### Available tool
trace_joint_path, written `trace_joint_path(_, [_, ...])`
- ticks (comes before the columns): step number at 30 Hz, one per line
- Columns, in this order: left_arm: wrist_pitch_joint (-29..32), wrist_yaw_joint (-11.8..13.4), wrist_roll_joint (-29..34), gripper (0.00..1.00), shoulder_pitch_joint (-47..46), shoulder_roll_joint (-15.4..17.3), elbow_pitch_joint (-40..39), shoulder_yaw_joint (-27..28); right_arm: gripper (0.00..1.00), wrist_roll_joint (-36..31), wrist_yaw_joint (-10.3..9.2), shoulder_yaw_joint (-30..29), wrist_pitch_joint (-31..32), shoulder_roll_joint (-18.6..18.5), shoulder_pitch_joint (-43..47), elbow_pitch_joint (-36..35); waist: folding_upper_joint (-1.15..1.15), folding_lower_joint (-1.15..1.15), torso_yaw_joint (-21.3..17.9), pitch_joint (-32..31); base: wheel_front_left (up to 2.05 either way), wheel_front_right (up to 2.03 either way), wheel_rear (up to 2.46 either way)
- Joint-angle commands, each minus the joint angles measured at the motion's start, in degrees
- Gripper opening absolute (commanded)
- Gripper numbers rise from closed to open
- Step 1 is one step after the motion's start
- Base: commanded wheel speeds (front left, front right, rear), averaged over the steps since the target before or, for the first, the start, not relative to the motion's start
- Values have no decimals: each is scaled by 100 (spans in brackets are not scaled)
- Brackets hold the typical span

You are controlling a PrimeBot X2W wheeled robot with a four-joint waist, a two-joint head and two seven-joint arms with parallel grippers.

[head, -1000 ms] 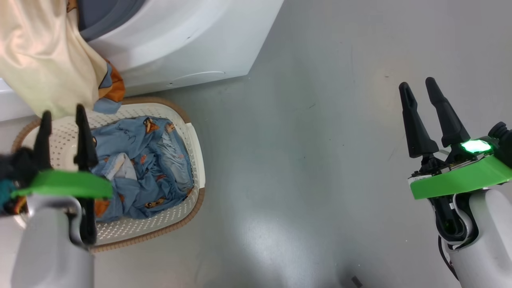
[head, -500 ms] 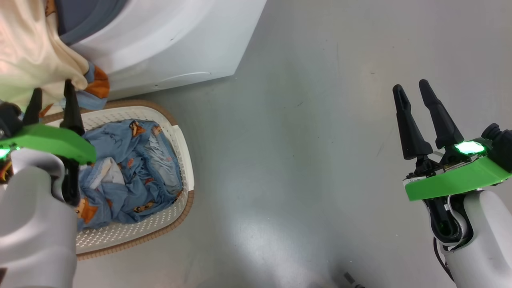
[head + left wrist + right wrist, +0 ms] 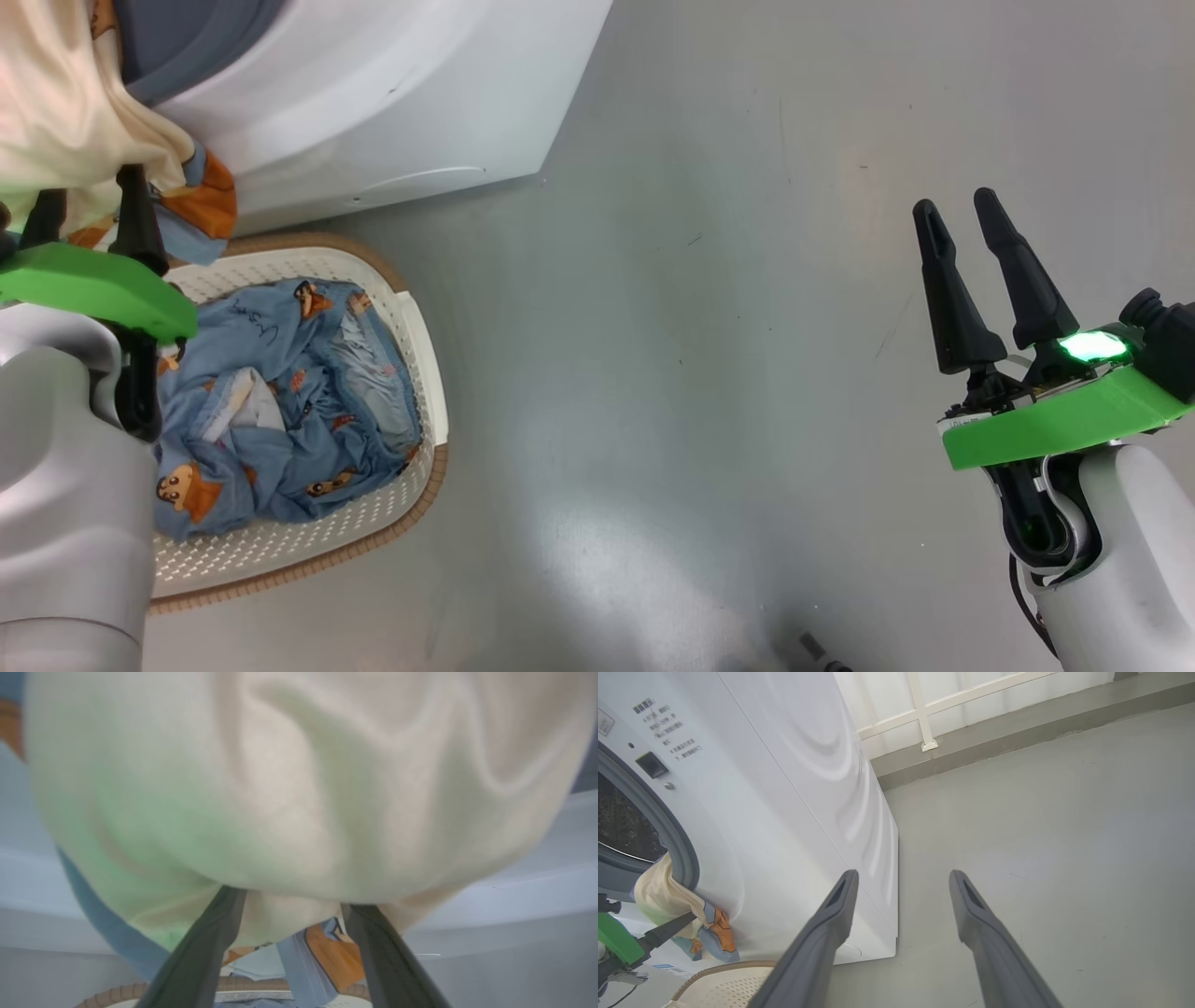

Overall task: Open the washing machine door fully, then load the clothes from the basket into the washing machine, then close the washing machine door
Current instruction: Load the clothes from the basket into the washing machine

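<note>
Left pincer (image 3: 89, 191) stands with its jaws wide, its tips at the lower edge of the cream garment (image 3: 299, 788). The cloth drapes over them and nothing is pinched, but I cannot tell whether the tips touch it. Right pincer (image 3: 955, 202) is just as wide and empty, hanging over bare floor (image 3: 700, 373), well apart from the work.

Washer (image 3: 784, 788) fills the upper left of the head view. In the right wrist view its mouth is uncovered, with the grey gasket (image 3: 686, 858) and the dark drum (image 3: 621, 830) showing, so I judge the door step done.

Basket (image 3: 431, 373) sits on the floor just in front of the washer, below the mouth. It holds a crumpled heap of blue clothes (image 3: 280, 401), filling most of it.

The cream garment hangs out of the mouth over the gasket, and its blue and orange hem dangles just above the basket's far rim. It is half in at best.

By my reckoning loading is partway. This garment needs pushing fully into the drum, the heap must follow, and the door is not yet closed. Any cloth left over the gasket would likely be caught when the door shuts.
</note>
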Motion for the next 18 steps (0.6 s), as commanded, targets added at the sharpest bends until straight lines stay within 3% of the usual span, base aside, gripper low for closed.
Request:
trace_joint_path(1, [-75,-4,-42,70,-72,256,-135,114,100,35,36,97,-27,-55,141,-123,0,0,19,9,0,0,0])
trace_joint_path(2, [-76,-6,-48,0,-68,254,-164,122,100,35,36,97,-27,-58,142,-122,0,0,28,10,0,0,0])
trace_joint_path(11, [-78,-16,-96,0,230,168,-471,24,100,38,36,106,-27,-54,156,-119,0,0,96,-18,0,0,0])
trace_joint_path(18, [-78,-17,-3,0,792,174,-1503,79,100,44,36,70,-27,-49,189,-127,0,0,137,-30,0,0,0])
